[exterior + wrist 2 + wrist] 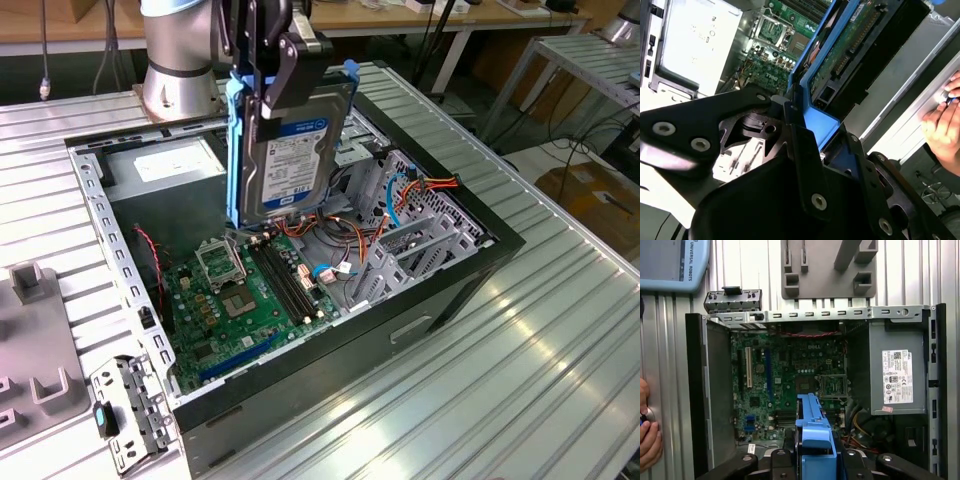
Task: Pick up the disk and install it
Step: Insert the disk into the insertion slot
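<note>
The pincer (pixel 272 78) is closed on the disk (pixel 292 150) and grips it at its upper end, with one black finger lying across the labelled face. The disk hangs upright, slightly tilted, over the open computer case (pixel 480 250). Its white-and-blue label faces the exterior view, and blue rails (pixel 236 150) run along both long edges.

The lower edge of the disk sits above the far end of the motherboard (pixel 245 290), near the memory slots. The grey power supply (pixel 165 165) occupies the case corner at the exterior view's left of the disk. A bundle of orange and red cables (pixel 430 185) lies at the exterior view's right of it.

The case rests on a ribbed metal bench (pixel 520 370). A grey fixture (pixel 30 330) lies on the bench at the exterior view's left of the case, apart from it.

In the first wrist view, the blue end of the disk projects from between the pincer's fingers (pixel 852 460), over the motherboard. A person's hand (pixel 647 432) rests on the bench just beside the case wall. In the second wrist view, the green circuit-board side of the disk faces the camera.
</note>
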